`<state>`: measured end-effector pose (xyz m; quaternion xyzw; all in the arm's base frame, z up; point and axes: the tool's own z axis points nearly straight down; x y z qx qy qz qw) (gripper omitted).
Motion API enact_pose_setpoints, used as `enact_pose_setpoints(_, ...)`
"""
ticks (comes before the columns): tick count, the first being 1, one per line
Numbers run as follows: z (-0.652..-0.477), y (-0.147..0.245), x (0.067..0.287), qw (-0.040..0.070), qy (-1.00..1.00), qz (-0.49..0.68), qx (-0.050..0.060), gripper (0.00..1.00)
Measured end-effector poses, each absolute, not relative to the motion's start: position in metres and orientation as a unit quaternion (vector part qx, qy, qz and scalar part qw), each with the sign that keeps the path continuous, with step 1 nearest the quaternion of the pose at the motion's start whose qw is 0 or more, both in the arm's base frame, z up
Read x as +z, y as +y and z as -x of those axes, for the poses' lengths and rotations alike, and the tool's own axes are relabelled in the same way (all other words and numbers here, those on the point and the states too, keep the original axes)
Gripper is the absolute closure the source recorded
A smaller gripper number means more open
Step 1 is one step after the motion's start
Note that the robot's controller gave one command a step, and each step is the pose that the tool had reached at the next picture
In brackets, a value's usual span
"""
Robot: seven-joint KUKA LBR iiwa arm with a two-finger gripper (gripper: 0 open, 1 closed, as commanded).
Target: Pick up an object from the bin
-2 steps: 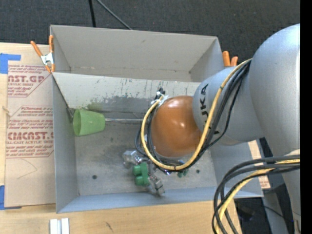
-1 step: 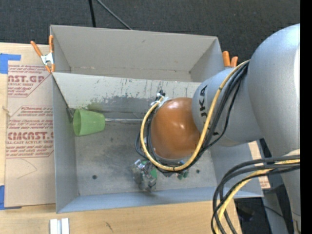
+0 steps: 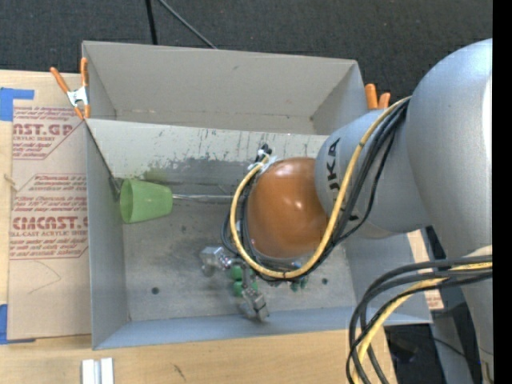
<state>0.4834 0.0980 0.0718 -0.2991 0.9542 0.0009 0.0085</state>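
A light green plastic cup [image 3: 146, 201] lies on its side near the bin's left wall, with its mouth turned to the left. My gripper [image 3: 234, 283] hangs low over the bin floor near the front wall, to the right of the cup and well apart from it. Its two metal fingertips [image 3: 212, 259] stand spread, so it is open, and I see no object between them.
The arm, with its orange dome and looped cables, reaches in from the right and hides the bin's right half. Bare grey floor lies between the cup and the gripper.
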Motion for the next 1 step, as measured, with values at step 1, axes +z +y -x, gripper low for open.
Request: enact_pose_setpoints(1,-0.4836,0.0677,0.1004,0.001,0.978,0.210,0.000,0.00)
